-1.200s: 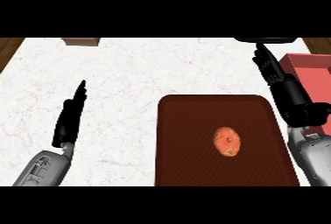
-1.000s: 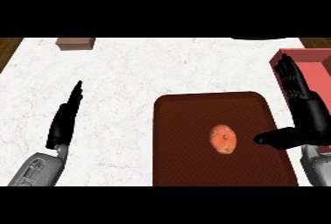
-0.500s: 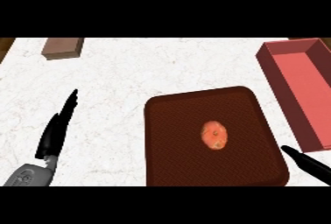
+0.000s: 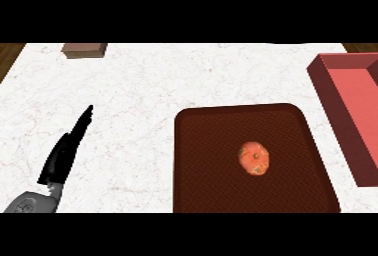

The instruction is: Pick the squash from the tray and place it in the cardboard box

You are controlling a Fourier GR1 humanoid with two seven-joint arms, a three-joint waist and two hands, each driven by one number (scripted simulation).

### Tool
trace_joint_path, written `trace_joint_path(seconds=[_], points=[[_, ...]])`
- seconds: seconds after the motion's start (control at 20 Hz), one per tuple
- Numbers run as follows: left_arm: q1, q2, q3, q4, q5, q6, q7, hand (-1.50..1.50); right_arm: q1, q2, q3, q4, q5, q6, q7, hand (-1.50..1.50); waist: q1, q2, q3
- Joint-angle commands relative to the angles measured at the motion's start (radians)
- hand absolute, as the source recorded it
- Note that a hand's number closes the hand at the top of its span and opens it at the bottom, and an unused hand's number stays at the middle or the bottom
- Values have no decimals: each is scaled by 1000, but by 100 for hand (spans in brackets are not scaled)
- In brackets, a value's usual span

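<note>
An orange squash [image 4: 255,158] lies near the middle of a dark brown tray [image 4: 207,190] at the lower right of the counter. The reddish cardboard box [image 4: 341,105] runs along the right edge, right of the tray, with its open inside showing. My left hand [image 4: 65,150] stands at the lower left with straight fingers pointing up, well left of the tray and holding nothing. My right hand is out of the picture.
A small brown block [image 4: 83,49] sits at the far left edge of the white marble counter [image 4: 162,85]. Dark wood shows beyond the counter's far corners.
My right hand dropped down and out at the lower right. The view shifted, so the tray, box and brown block sit differently. The squash has stayed on the tray.
</note>
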Motion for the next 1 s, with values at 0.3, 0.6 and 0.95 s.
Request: trace_joint_path(seconds=[0.3,0.6,0.95], points=[[-19,-31,6,1,-29,-26,4,0,354,104,184,-348,377,-142,210,-150,37,7,-2],[-45,-57,19,54,-54,-38,-15,0,365,173,276,-474,652,-148,502,-150,42,8,-2],[-16,-40,62,46,-54,-83,-43,0,283,190,386,-516,896,-77,807,-150,43,5,-1]])
